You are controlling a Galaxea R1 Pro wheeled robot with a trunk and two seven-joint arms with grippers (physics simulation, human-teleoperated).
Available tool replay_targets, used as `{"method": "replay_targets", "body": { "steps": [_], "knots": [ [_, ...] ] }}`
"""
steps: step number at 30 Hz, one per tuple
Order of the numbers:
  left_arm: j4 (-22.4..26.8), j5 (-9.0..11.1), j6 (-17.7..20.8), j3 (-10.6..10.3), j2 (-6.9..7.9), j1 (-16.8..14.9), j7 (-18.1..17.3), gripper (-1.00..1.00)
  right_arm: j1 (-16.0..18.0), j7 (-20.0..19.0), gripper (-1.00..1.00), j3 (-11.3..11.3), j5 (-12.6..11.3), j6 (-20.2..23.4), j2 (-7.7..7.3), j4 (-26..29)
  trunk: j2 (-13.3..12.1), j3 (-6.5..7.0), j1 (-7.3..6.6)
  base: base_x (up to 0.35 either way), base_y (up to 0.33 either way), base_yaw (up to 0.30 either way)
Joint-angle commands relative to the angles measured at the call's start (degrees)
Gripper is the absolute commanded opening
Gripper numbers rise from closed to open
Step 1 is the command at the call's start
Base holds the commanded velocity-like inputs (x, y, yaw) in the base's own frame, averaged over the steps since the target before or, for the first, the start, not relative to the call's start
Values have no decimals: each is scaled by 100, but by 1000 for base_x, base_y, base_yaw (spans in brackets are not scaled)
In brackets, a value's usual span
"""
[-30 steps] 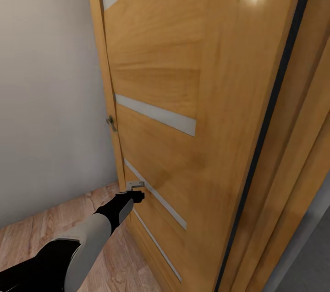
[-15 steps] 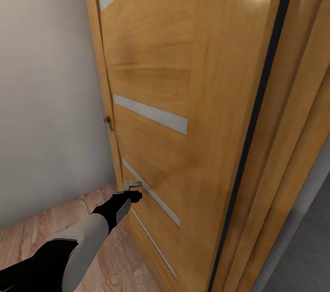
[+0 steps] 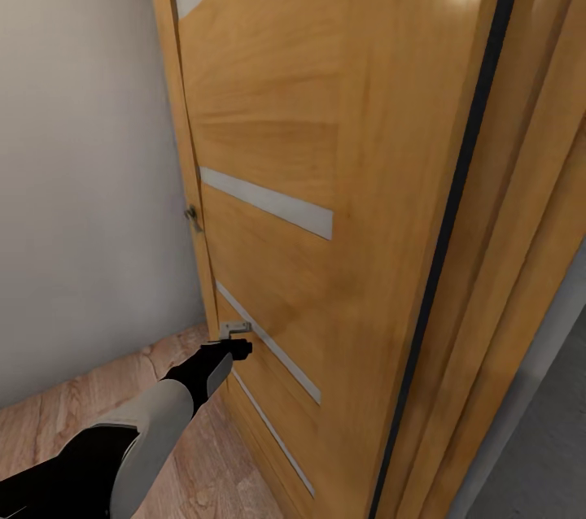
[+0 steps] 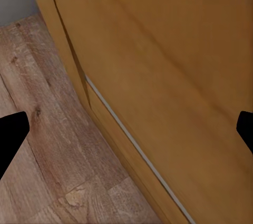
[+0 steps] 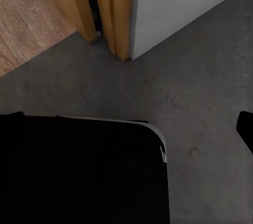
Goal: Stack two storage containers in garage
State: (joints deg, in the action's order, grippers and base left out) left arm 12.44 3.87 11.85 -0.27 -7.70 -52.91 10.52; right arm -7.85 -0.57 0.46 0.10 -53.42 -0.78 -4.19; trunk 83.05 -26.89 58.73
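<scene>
While the left claw [image 3: 242, 349] meets a wooden door [image 3: 325, 137], its fingers spread

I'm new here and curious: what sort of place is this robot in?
Probably a doorway inside a house: an open wooden door with pale stripes, wood-plank flooring on one side and grey concrete floor past the door frame.

Wooden door [image 3: 325, 137] with pale diagonal inlay strips [image 3: 268, 202], standing open against grey wall [image 3: 81, 177]; small metal handle [image 3: 194, 216] at door edge; wood-plank flooring [image 3: 49, 421] below.
</scene>
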Motion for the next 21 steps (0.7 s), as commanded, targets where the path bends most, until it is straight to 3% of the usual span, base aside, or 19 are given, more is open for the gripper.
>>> {"method": "replay_targets", "body": {
  "steps": [1,21],
  "knots": [
    [13,158,19,-17,-153,0,-10,100,3,-5,100,3,-1,-24,-1,-7,3,-5,0,0,0,0],
    [13,158,19,-17,-153,0,-9,100,3,-13,100,6,-1,-18,-1,-5,3,-5,0,0,0,-21]
  ]
}}
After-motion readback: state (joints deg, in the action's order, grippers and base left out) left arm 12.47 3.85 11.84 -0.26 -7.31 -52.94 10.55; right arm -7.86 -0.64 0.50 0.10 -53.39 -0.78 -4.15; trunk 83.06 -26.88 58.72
